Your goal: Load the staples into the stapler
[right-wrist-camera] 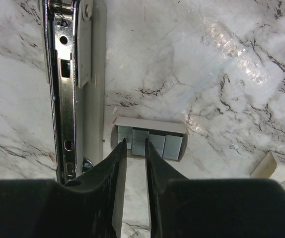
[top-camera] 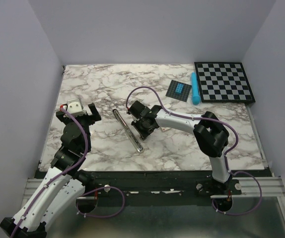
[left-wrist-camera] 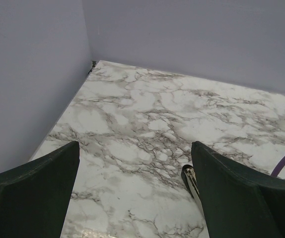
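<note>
I've got the right gripper (right-wrist-camera: 135, 148) narrowed over the grey staple strips (right-wrist-camera: 148, 144) in their white tray, centre frame, beside the opened black-and-silver stapler (right-wrist-camera: 68, 89); light, brittle strips, so pinch one's long sides.

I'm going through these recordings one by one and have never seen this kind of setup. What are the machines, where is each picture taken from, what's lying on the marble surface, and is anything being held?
Two robot arms stand at the near edge of a marble table. One picture looks down from above and behind them; the other two come from cameras on each wrist.

On the table lie the stapler, opened flat with its metal channel showing, a small open box of staples, a checkerboard, a blue cylinder and a dark square with a blue patch.

The left gripper is wide open over bare marble and holds nothing. The right gripper has its fingers nearly together at the staples in the box; whether it already grips a strip cannot be told.
</note>
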### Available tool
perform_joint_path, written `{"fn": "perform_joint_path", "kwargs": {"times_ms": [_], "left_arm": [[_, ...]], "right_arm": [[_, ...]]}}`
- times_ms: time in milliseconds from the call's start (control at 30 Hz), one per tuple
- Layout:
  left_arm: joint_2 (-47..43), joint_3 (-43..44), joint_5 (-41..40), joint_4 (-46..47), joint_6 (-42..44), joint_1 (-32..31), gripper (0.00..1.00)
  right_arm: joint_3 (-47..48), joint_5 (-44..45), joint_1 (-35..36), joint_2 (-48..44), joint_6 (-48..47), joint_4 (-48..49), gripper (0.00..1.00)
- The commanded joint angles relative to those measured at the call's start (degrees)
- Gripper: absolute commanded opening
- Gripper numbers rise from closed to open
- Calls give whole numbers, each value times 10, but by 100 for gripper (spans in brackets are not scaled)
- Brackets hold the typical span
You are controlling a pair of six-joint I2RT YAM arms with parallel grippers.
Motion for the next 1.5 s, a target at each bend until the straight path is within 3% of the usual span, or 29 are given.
{"fn": "perform_joint_path", "kwargs": {"times_ms": [0,267,967,1300,1467], "left_arm": [[-4,-1,11,1,-9,4,99],[-2,0,12,1,-10,5,99],[-2,1,15,0,-11,8,99],[-2,1,15,0,-11,9,99],[-3,0,16,0,-12,9,99]], "right_arm": [[-3,-6,6,-15,4,9,29],[12,52,6,6,13,-14,29],[17,16,17,19,4,-7,30],[18,116,17,36,22,-36,34],[12,104,18,32,17,-25,34]]}}
